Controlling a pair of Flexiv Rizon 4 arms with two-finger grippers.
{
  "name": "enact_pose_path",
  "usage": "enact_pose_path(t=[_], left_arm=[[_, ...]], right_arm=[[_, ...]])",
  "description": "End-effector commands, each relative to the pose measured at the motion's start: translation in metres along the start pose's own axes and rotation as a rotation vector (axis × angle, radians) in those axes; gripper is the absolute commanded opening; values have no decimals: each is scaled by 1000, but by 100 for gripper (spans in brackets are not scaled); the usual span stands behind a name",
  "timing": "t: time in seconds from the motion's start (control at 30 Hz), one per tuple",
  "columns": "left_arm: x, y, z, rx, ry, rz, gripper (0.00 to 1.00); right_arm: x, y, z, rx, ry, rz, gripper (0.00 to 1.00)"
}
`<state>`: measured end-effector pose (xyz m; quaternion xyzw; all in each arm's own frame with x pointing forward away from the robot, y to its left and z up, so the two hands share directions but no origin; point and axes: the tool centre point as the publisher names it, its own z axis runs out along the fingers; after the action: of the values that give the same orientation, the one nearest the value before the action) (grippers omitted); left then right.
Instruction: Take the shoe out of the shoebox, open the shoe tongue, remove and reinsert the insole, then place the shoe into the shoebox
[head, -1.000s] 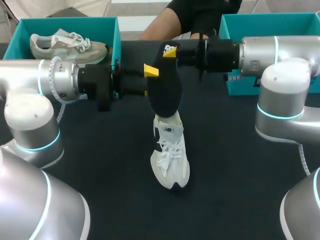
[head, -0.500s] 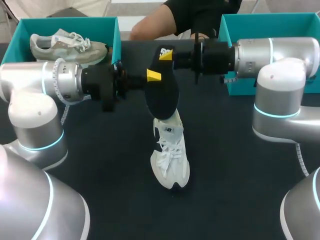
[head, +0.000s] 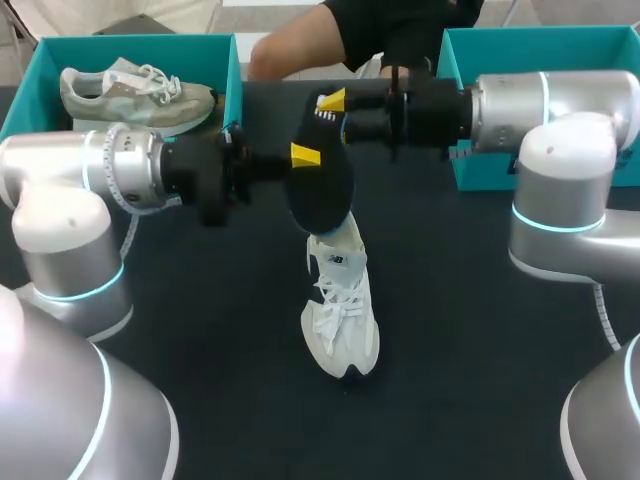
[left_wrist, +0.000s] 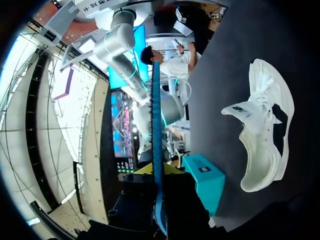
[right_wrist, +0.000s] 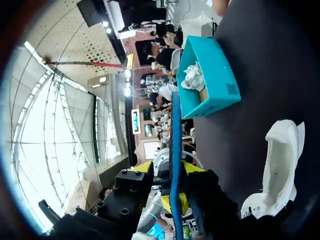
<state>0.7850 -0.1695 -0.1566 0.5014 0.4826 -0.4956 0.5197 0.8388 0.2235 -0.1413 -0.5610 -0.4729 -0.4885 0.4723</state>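
Midair, black insole (head: 320, 195) in line with white shoe (head: 342, 320), toe nearest robot.

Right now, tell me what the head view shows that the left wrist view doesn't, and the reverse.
Head only: the grey sneaker lying in the left teal cardboard shoebox. Left wrist only: the thin blue edge of the black foam insole, seen edge-on. Both: the white lace-up sneaker on the dark table, and the insole itself.
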Motion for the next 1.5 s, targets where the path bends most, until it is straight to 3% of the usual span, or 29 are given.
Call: enact_pose_path(t=[0.03,0.2,0.4,0.6,1.2,1.27,1.37,1.43,1.5], left_arm=[[-5,-8,-17,-7,6,-7,0],[-10,-11,-29,-26,3,-8,0],[-15,-13,-41,-36,15,-2,0],[-14,-6,-50,-41,15,-6,0],[-16,-4,-49,-15,35,-9,0],[-18,-5,-48,-74,85,-341,0],[-22,-12,-51,-77,141,-668,0],[-23,-15,-55,-73,208,-807,0],[-24,-15,-57,-67,183,-952,0]], right_arm=[[3,-8,-24,53,-25,-76,100],[2,-21,-39,113,1,-137,100],[-4,-36,-62,70,8,-120,100],[-4,-36,-62,70,8,-120,100],[-4,-36,-62,70,8,-120,100],[-4,-36,-62,70,8,-120,100],[-4,-36,-62,70,8,-120,100],[-4,-36,-62,70,8,-120,100],[-4,-36,-62,70,8,-120,100]])
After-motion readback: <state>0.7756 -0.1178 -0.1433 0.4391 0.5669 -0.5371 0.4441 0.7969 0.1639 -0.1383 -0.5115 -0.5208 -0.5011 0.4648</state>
